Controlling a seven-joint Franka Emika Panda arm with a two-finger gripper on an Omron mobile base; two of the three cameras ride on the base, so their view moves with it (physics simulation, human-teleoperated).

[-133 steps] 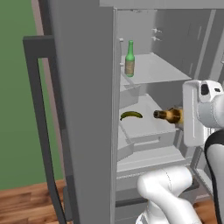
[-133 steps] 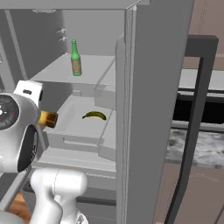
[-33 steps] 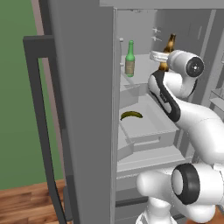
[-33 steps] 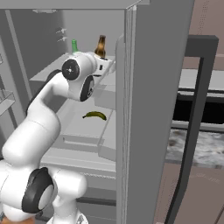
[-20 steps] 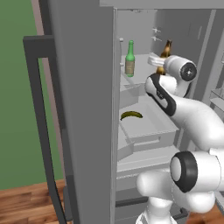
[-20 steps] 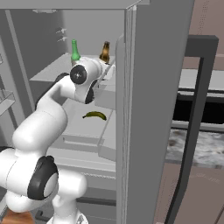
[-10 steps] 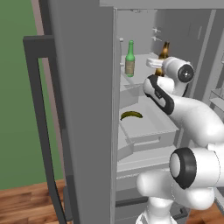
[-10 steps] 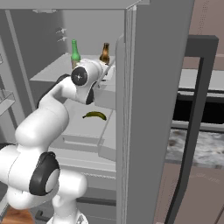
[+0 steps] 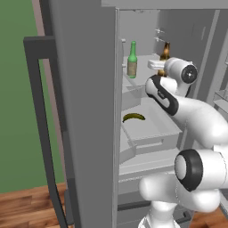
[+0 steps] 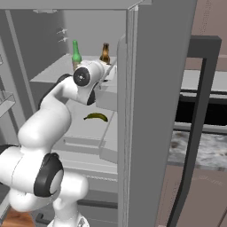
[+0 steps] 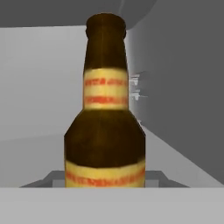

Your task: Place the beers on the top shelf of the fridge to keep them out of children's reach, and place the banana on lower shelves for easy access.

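An open fridge [image 9: 84, 111] holds a green bottle [image 9: 132, 60] upright on the top shelf [image 10: 53, 71]. The white arm reaches in beside it, its gripper [image 9: 161, 65] pinching an upright amber bottle [image 11: 105, 131] around its body, over the same shelf. A banana [image 10: 96, 117] lies on a lower shelf [image 9: 149, 127], well below both bottles.

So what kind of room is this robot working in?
Most likely a home kitchen: an open fridge holds a green bottle, a brown bottle and a banana, with a dark oven beside it.
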